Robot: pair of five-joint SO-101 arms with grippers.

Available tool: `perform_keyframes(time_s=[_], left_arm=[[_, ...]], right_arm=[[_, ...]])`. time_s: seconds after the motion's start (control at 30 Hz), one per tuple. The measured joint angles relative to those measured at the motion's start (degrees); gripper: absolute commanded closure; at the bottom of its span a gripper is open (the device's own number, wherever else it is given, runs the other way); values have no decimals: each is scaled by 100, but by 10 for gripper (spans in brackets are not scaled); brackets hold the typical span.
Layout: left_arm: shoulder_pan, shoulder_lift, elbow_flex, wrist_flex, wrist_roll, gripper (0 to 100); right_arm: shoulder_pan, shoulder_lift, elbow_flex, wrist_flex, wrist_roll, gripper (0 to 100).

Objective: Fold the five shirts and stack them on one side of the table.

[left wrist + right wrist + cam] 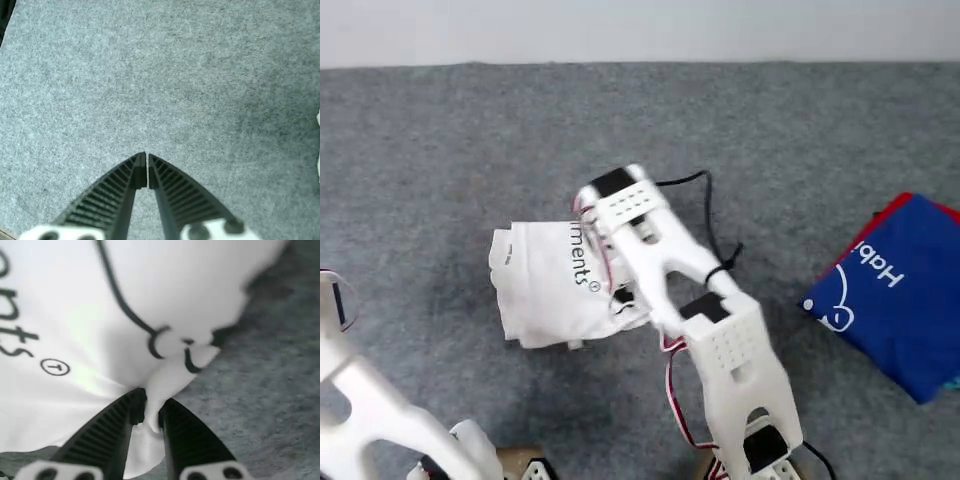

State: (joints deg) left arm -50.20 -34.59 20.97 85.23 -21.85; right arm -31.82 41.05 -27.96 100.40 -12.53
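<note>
A white shirt (555, 285) with dark print lies partly folded on the grey table near the middle. My right arm stretches over its right edge, and in the right wrist view my right gripper (150, 412) is shut on a pinched fold of the white shirt (100, 315). A folded blue shirt (895, 295) with white print and a red edge lies at the table's right side. My left gripper (147, 172) is shut with nothing in it, above bare grey felt; its arm (370, 410) sits at the lower left in the high view.
Grey felt (450, 150) covers the whole table, with open room at the back and left. A black cable (705, 215) loops off the right arm beside the white shirt. The pale wall runs along the table's far edge.
</note>
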Motion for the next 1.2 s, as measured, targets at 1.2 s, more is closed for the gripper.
perform_keyframes(time_s=[1.2], left_arm=[[0,0,0,0,0,985]], right_arm=[[3235,-1776,79,-1547,5319,794]])
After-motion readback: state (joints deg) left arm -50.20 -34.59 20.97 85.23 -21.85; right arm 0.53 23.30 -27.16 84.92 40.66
